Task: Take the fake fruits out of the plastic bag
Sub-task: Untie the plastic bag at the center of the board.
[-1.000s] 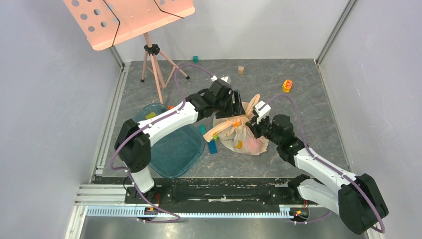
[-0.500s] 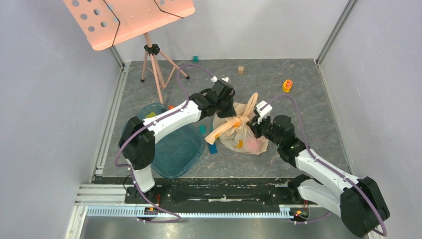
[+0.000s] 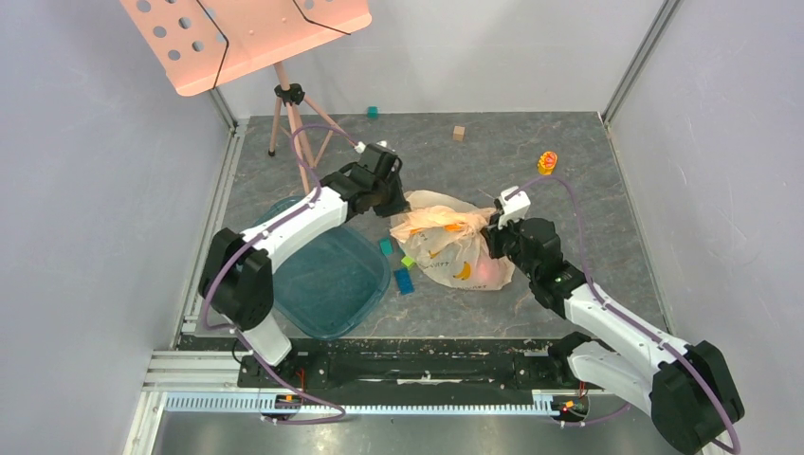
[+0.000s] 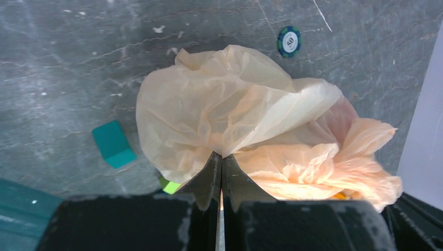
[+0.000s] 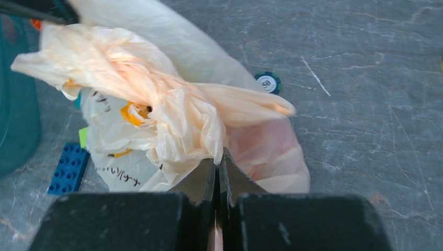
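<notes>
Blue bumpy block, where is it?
In the top view the blue block lies between the teal tray on its left and the plastic bag on its right, beside a small green block.

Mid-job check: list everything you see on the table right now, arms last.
plastic bag: one, peach-beige, table centre
fake fruit: one reddish shape visible through bag, near-right side
tray: one, teal, left of bag
blue block, green block, teal block: one each, between tray and bag
teal cube, wooden cube: one each, far edge
toy: one, yellow-orange, far right
poker chip: one, green-and-white, beside bag
music stand: one, peach, far-left corner
left gripper: shut on bag's left side
right gripper: shut on bag's right side
</notes>
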Action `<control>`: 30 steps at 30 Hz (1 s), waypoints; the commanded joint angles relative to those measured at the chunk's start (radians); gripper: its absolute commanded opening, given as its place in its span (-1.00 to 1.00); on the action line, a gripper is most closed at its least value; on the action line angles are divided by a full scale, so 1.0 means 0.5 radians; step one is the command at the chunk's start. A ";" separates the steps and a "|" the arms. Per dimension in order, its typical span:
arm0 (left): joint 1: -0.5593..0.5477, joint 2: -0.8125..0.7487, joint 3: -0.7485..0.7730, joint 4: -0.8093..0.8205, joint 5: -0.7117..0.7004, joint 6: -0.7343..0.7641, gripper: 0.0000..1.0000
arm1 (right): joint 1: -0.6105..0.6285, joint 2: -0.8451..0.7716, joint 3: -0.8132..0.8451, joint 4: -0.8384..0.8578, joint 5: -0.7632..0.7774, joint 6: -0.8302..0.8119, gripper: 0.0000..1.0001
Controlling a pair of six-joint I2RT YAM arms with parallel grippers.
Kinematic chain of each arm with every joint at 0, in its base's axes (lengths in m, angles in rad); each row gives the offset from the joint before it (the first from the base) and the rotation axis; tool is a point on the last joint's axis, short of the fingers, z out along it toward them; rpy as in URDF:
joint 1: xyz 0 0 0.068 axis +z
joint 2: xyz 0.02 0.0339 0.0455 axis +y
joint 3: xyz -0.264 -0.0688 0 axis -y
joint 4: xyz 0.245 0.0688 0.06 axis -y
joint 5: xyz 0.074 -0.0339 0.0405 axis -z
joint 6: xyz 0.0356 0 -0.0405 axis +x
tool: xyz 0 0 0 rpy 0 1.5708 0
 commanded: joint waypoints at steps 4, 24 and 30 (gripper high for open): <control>0.215 -0.252 -0.196 -0.013 -0.027 0.152 -0.96 | -0.053 -0.062 0.108 -0.198 0.614 0.242 -1.00; 0.350 -0.565 -0.525 0.062 0.086 0.258 -0.96 | -0.192 -0.322 0.092 -0.232 0.199 -0.042 0.44; 0.347 -0.546 -0.442 0.035 0.161 0.324 -0.96 | -0.190 -0.312 0.251 -0.220 -0.314 -0.405 0.58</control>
